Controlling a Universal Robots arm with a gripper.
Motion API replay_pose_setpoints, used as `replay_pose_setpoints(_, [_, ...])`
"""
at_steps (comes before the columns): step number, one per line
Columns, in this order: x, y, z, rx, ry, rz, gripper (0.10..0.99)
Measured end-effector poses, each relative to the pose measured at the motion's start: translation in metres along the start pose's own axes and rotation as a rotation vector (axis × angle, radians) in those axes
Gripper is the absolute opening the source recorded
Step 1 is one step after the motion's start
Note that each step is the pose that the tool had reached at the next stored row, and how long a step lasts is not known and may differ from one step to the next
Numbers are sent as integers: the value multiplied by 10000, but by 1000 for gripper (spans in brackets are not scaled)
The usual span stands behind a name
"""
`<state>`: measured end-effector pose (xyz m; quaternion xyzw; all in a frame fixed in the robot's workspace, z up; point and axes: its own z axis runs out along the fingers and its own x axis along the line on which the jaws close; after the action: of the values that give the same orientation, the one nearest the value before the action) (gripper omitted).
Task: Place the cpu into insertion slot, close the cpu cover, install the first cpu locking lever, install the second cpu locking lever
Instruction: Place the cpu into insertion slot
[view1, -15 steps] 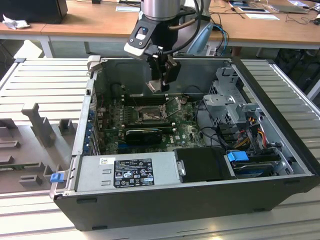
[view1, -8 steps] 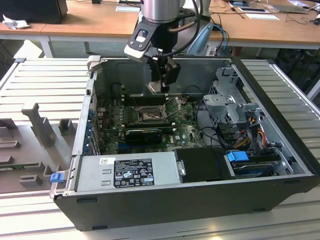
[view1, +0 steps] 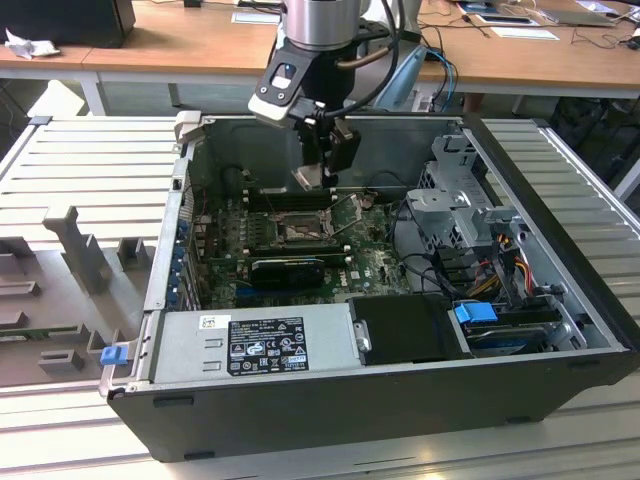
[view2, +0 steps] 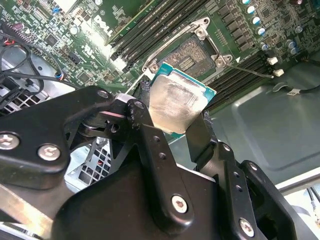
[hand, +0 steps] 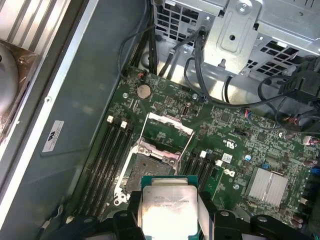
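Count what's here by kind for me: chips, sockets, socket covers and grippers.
cpu: 1
slot: 1
cover: 1
gripper: 1
Total: 4

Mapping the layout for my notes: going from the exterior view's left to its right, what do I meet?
Grey panel → blue clip → CPU slot → drive cage.

The cpu (hand: 167, 210) covers part of the insertion slot (hand: 145, 171) in the first wrist view.
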<state>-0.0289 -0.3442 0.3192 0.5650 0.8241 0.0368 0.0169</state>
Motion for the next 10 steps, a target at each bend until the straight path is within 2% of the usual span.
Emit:
replay_pose_setpoints(7, [0,-2,31,-2,-12,143,529])
replay_pose_setpoints(10, [-1,-4,45,-8,-45,553,529])
